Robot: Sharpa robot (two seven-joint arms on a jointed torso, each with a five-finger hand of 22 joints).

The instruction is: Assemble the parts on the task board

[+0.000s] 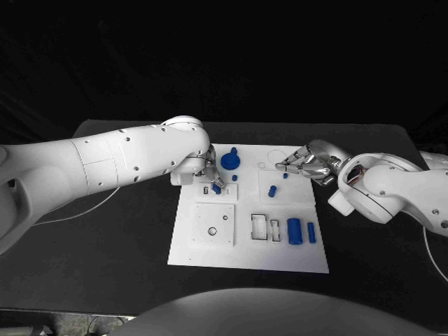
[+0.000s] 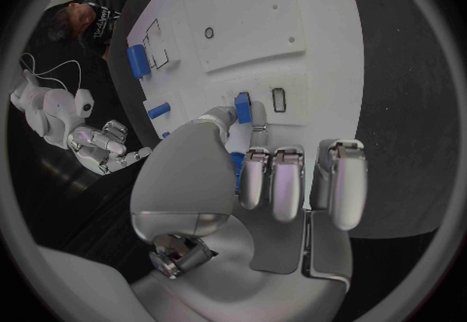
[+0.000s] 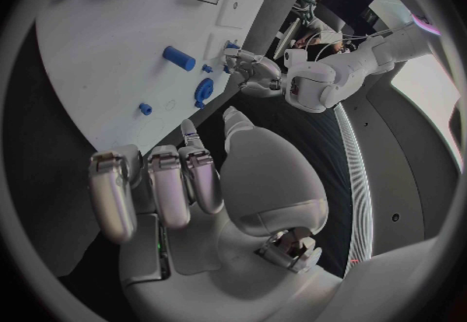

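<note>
On the black table [image 1: 113,231] the white task board [image 1: 246,241] fills the frame's middle. Two blue cylinders [image 1: 295,231] lie at its lower right, a round blue part [image 1: 230,161] near its top edge, and a small blue peg [image 1: 272,190] loose at centre. Our left hand [image 1: 206,168] pinches a small blue part [image 2: 242,108] over the board's upper left slots. Our right hand [image 1: 310,164] hovers at the upper right edge, fingers closed, holding nothing. We judge most of the assembly still remains.

A black table [image 1: 113,231] stands against a dark, unlit backdrop that swallows the far side of the room. A thin pale cable [image 1: 78,213] trails across the tabletop near one edge. At the near edge, a sliver of floor and a curved grey shape show.
</note>
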